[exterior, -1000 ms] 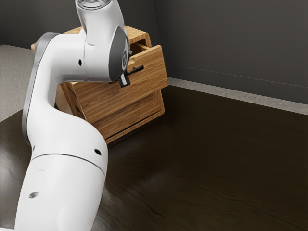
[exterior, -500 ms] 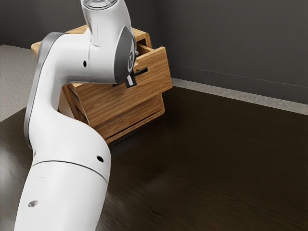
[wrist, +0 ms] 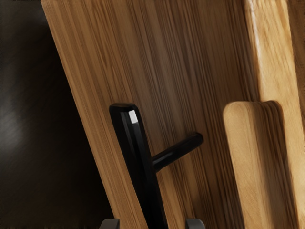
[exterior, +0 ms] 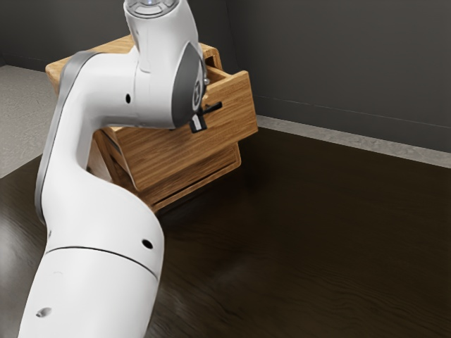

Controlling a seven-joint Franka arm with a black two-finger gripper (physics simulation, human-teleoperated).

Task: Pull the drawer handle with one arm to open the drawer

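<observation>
Protruding drawer [exterior: 236, 105] shows in exterior view; wrist view brings handle [wrist: 138, 162] close.

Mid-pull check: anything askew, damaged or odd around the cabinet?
Nothing stands out. The top drawer sits partly out of the wooden cabinet, lined up with it, and the black handle looks intact.
</observation>
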